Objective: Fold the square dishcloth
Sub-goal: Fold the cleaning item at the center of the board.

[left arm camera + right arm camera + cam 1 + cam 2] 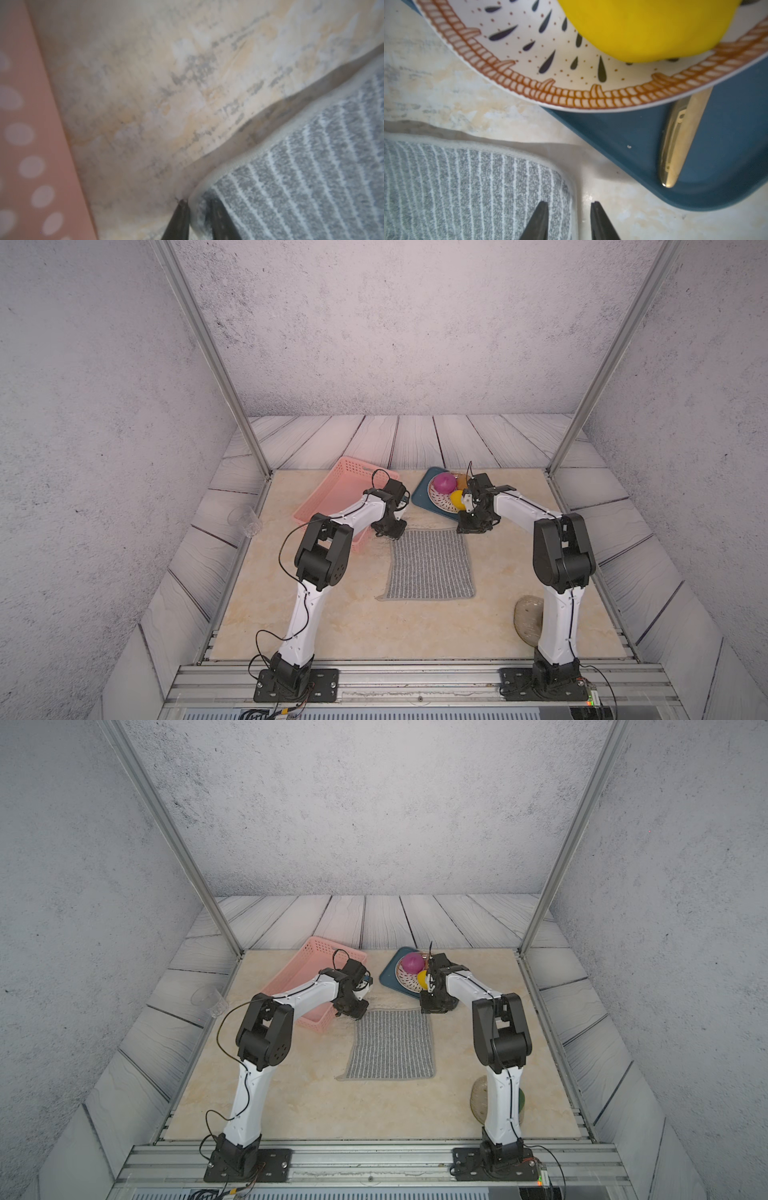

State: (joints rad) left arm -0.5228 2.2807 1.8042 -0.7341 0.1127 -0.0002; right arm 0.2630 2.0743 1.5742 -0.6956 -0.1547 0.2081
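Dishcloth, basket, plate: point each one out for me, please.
Dishcloth (430,564): in a top view, middle of its striped face.
Basket (332,493): in a top view, bare inner floor.
Plate (571,99): right wrist view, orange rope-patterned rim.

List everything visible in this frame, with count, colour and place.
square dishcloth: 1, grey with white stripes, flat mid-table.
pink basket: 1, pink, far left of the dishcloth.
tray: 1, dark blue, beyond the dishcloth.
plate: 1, white with brown rim, on the tray.
yellow ball: 1, yellow, on the plate.
purple ball: 1, purple, on the plate.
utensil handle: 1, gold, on the tray.
cup: 1, clear, left border.
round mat: 1, translucent speckled, behind the right arm.
left gripper: 1, black, pinching the dishcloth's far-left corner.
right gripper: 1, black, open astride the far-right corner.
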